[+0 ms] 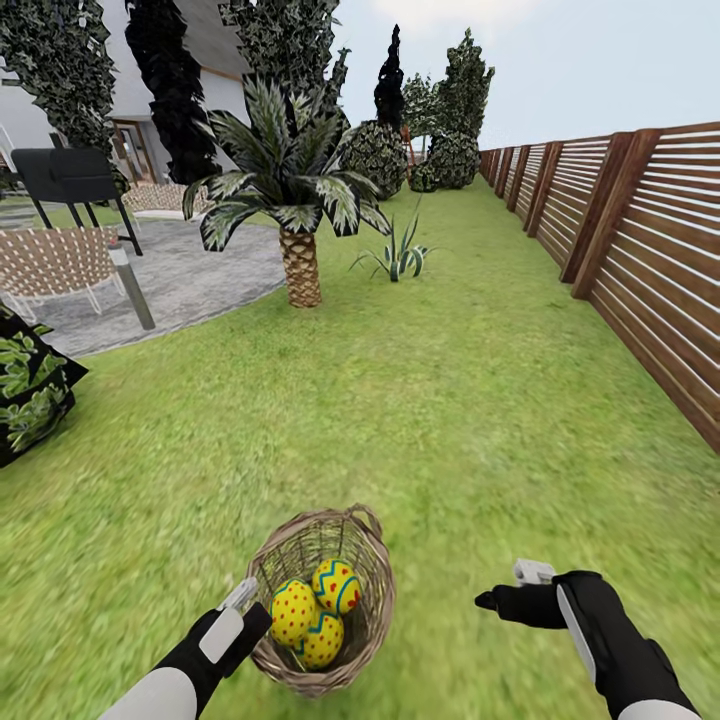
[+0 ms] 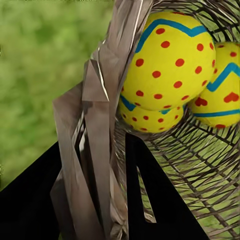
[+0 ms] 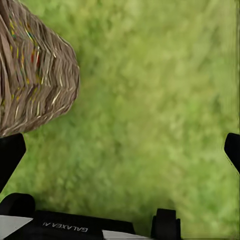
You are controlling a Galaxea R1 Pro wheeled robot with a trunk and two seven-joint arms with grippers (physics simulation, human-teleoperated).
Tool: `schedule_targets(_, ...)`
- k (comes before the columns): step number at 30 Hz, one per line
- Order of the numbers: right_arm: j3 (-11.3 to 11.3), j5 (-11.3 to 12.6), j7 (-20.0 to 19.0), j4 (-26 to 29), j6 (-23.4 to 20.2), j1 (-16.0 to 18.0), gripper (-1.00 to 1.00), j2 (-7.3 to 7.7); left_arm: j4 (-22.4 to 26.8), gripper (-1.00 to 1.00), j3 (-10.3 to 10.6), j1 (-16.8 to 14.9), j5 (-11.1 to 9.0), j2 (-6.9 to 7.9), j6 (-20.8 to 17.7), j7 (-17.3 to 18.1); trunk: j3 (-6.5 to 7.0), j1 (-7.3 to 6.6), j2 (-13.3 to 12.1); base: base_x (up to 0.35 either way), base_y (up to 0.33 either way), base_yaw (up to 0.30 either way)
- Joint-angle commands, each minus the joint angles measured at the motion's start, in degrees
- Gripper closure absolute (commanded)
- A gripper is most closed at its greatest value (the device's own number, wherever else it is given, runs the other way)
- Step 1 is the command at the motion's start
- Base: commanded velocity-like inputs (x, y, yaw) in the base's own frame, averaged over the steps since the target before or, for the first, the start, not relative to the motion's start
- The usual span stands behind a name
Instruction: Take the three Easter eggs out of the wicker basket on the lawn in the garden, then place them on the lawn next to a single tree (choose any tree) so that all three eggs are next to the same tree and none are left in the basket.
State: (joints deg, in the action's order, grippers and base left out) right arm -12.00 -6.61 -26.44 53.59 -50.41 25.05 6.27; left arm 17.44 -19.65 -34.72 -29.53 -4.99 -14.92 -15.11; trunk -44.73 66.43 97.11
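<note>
The wicker basket (image 1: 372,612) is low in the head view, held up off the lawn (image 1: 450,400). It holds three yellow Easter eggs (image 1: 293,610) (image 1: 337,585) (image 1: 322,642) with red dots and blue zigzags. My left gripper (image 1: 252,600) is at the basket's left rim. In the left wrist view its fingers (image 2: 150,200) straddle the woven wall (image 2: 100,125), one outside and one inside, shut on it, with the eggs (image 2: 167,60) (image 2: 225,95) (image 2: 145,117) just beyond. My right gripper (image 1: 508,588) hangs open over grass right of the basket (image 3: 35,85), nothing between its fingers (image 3: 11,150).
A brown slatted fence (image 1: 640,260) runs along the right. A palm (image 1: 300,260) and a spiky plant (image 1: 398,258) stand ahead beside the grey patio (image 1: 190,280) with chairs. Dark leafy trees (image 1: 290,40) rise by the house. A dark shrub (image 1: 30,390) is at left.
</note>
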Motion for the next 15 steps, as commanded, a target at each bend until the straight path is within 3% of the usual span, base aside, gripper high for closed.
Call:
schedule_targets(1, -0.12, -1.94, -0.54, 0.12, -0.14, 0.01, -1.00, -0.08, 0.22, 1.00, -0.04, 0.00, -0.79, -0.02, -0.20, -0.36, 0.14, -0.23, -0.39, 0.000, 0.000, 0.000)
schedule_targets(5, -0.13, -4.44, -0.54, 0.04, 0.40, 0.00, -1.00, -0.04, 0.37, 1.00, -0.04, 0.00, -0.79, 0.03, -0.20, -0.36, 0.86, -1.11, -1.99, 0.000, 0.000, 0.000)
schedule_targets(8, -0.07, -7.41, -0.54, -2.97, 5.02, 0.00, -1.00, -0.12, 0.52, 1.00, -0.04, 0.00, -0.79, 0.10, -0.20, -0.36, 1.39, -1.77, -3.20, 0.000, 0.000, 0.000)
schedule_targets(15, -0.19, -7.54, -0.59, -3.58, 5.32, 0.00, -1.00, -0.13, 0.67, 1.00, -0.07, 0.00, -0.79, 0.07, -0.20, -0.36, 2.65, -3.31, -6.01, 0.000, 0.000, -0.002)
